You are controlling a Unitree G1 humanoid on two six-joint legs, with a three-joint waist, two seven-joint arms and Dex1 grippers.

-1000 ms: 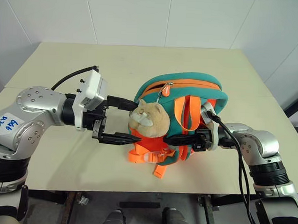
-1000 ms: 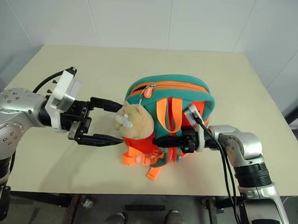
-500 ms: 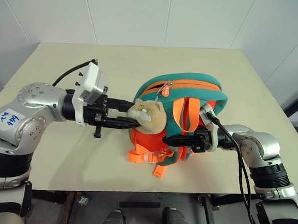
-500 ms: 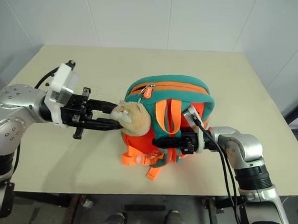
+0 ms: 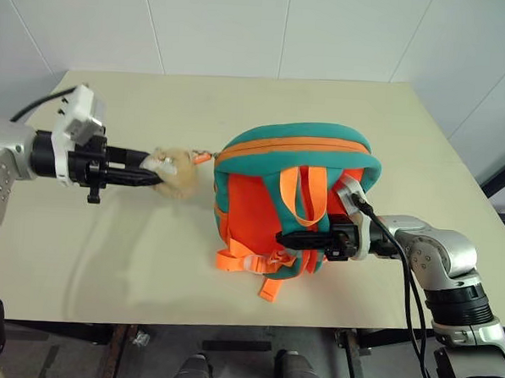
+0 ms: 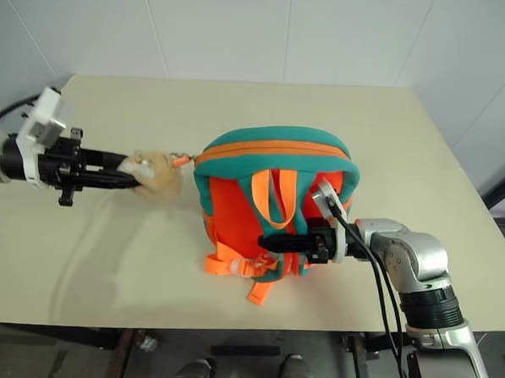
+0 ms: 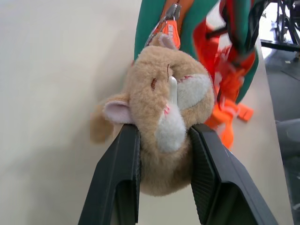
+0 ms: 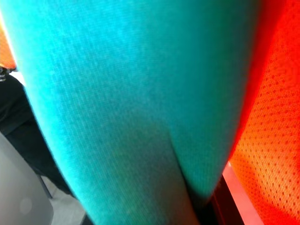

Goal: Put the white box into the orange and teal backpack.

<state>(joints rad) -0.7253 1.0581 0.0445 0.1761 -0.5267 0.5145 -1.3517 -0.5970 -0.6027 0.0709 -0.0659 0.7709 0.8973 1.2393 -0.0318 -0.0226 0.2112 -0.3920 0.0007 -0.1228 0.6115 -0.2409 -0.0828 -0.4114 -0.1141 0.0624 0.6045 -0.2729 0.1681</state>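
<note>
The orange and teal backpack (image 5: 295,183) stands upright mid-table, its straps facing me. Its tan plush toy (image 5: 173,170) is stretched out to the backpack's left, and my left gripper (image 5: 156,177) is shut on it. In the left wrist view the two black fingers (image 7: 117,173) squeeze the plush toy (image 7: 164,126), with the orange zip pull (image 7: 169,29) taut behind it. My right gripper (image 5: 288,239) is shut on a teal strap (image 8: 131,93) low on the backpack's front. The white box is out of view.
The beige table (image 5: 147,260) has bare surface on the left and along the front edge. White walls rise behind it. Orange webbing and buckles (image 5: 247,263) hang at the backpack's base. A black cable (image 5: 407,307) trails from my right arm.
My left gripper closed on the plush toy and drew it well to the left, away from the backpack. The right gripper kept its hold and place.
</note>
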